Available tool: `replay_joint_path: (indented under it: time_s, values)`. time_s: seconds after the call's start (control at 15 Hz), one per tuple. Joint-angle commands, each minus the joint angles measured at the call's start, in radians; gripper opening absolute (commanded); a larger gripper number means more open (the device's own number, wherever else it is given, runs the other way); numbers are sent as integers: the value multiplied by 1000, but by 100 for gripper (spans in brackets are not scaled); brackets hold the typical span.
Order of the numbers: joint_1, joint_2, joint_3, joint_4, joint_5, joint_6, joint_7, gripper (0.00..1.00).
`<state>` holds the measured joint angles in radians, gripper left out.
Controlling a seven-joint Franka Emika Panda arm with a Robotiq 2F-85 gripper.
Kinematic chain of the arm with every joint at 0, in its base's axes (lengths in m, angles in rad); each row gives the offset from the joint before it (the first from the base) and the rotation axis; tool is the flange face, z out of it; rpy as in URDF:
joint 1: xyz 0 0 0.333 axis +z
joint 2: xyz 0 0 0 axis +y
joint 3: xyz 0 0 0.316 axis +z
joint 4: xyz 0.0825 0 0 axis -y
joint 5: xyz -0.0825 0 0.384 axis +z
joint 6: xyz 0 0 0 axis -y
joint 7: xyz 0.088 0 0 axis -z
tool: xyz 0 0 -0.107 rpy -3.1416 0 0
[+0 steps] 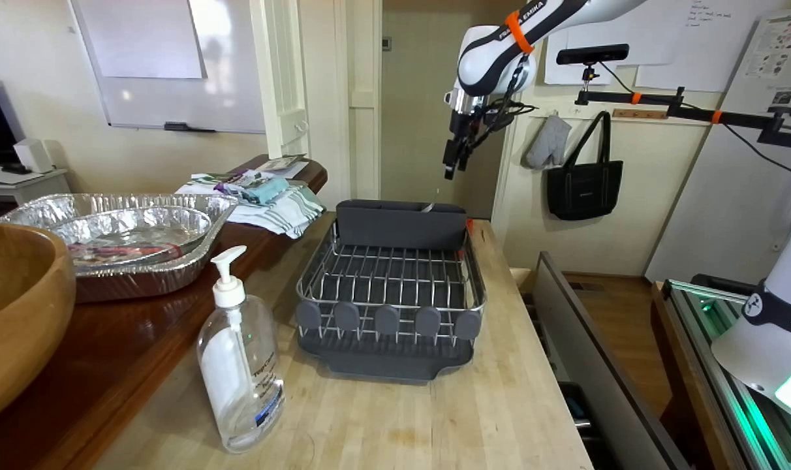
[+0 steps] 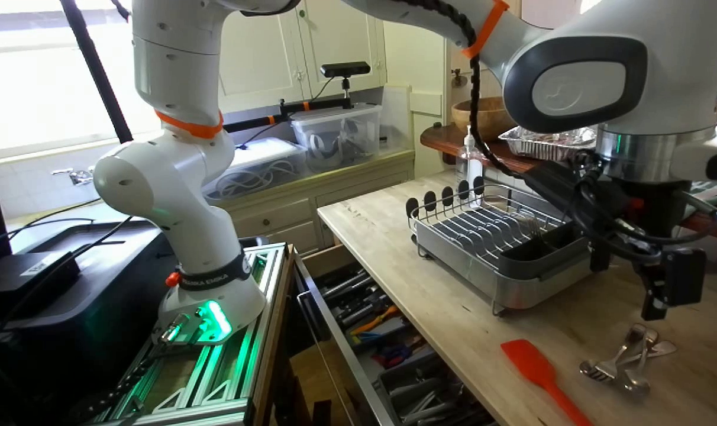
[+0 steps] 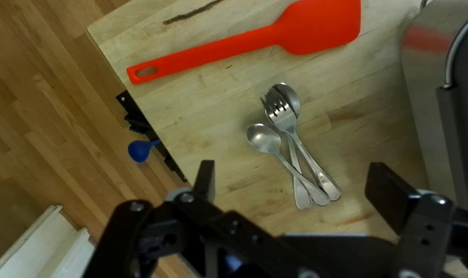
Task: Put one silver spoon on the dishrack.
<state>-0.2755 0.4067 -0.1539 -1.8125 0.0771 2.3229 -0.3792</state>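
Spoon (image 3: 263, 138) on the counter (image 3: 218, 127), near the rack (image 2: 453, 263), its handle crossing a second spoon (image 3: 292, 95) and ending beside a fork (image 3: 285, 120). Gripper (image 3: 292, 168) above, jaws wide, holding nothing. Likely light, stiff, slick, hard to damage; may twist when pinched. Best taken at the neck, just below its bowl, clear of the crossing.

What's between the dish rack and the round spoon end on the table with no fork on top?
In the wrist view, another spoon, a fork and wooden tabletop lie between that spoon's bowl and the rack.
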Motion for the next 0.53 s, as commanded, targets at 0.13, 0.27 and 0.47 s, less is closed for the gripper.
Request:
replay_joint_path:
  time_s: [0.13, 0.27, 0.47]
  values:
    - [-15, 40, 26, 10, -21, 74, -44, 100]
    - [-26, 76, 47, 29, -17, 140, -109, 100]
    - [-57, 137, 101, 72, 11, 204, -192, 100]
